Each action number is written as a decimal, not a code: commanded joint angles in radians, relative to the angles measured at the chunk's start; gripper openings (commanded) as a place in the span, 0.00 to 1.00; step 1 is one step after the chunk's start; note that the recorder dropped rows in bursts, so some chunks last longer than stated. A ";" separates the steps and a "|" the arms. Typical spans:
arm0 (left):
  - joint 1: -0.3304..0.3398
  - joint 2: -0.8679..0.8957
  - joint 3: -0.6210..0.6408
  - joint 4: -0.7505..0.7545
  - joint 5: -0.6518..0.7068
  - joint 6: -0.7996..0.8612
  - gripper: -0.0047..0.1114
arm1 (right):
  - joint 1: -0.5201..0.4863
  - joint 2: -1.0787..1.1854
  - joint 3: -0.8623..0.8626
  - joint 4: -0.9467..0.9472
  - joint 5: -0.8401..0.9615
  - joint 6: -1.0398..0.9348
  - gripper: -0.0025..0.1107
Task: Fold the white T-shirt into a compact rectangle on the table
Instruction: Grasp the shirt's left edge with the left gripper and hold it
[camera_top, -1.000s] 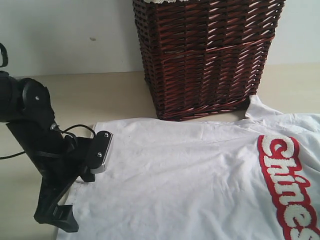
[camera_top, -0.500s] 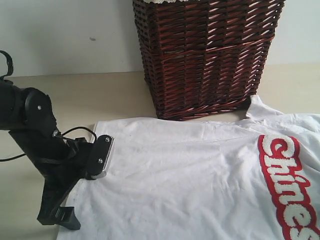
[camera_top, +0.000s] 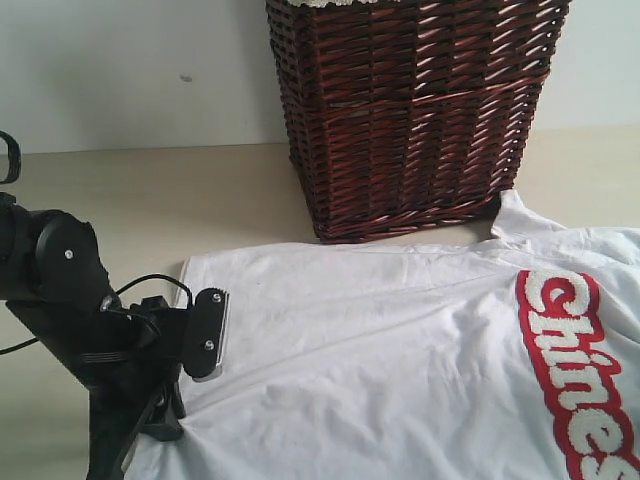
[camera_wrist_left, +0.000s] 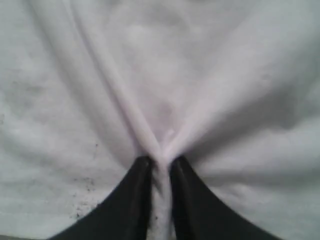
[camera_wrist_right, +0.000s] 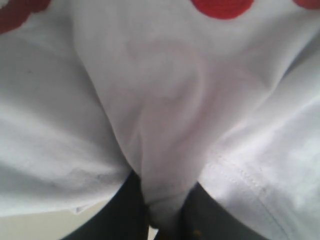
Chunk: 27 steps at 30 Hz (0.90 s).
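The white T-shirt (camera_top: 400, 350) lies spread on the pale table (camera_top: 200, 190), with red-outlined lettering (camera_top: 575, 370) at its right. My left gripper (camera_top: 168, 418) sits low at the shirt's left edge. In the left wrist view the left gripper (camera_wrist_left: 160, 164) is shut on a pinched ridge of the white T-shirt (camera_wrist_left: 165, 75), with creases fanning out from the black fingers (camera_wrist_left: 132, 200). In the right wrist view the right gripper (camera_wrist_right: 165, 205) is shut on a hanging fold of the white T-shirt (camera_wrist_right: 160, 100), with red lettering (camera_wrist_right: 220, 6) beyond. The right gripper is out of the exterior view.
A tall dark brown wicker basket (camera_top: 410, 110) stands at the back of the table, touching the shirt's far edge. The left arm's black body and cable (camera_top: 60, 290) occupy the near left. A pale wall rises behind the table.
The left gripper has dropped lower and nearer along the shirt's left edge and closed on the cloth. New creases run across the shirt toward it.
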<state>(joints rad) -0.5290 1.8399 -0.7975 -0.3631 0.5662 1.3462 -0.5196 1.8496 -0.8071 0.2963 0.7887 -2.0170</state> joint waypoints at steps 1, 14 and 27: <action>-0.010 0.045 0.041 0.015 0.000 -0.026 0.43 | -0.004 0.050 0.023 -0.087 -0.077 0.004 0.02; -0.008 -0.066 0.041 0.041 0.027 0.015 0.94 | -0.004 0.050 0.023 -0.085 -0.077 0.004 0.02; -0.008 0.056 0.041 0.045 -0.035 0.143 0.92 | -0.004 0.050 0.023 -0.087 -0.077 0.004 0.02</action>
<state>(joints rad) -0.5333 1.8232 -0.7803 -0.3506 0.6021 1.4429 -0.5196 1.8496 -0.8071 0.2963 0.7887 -2.0170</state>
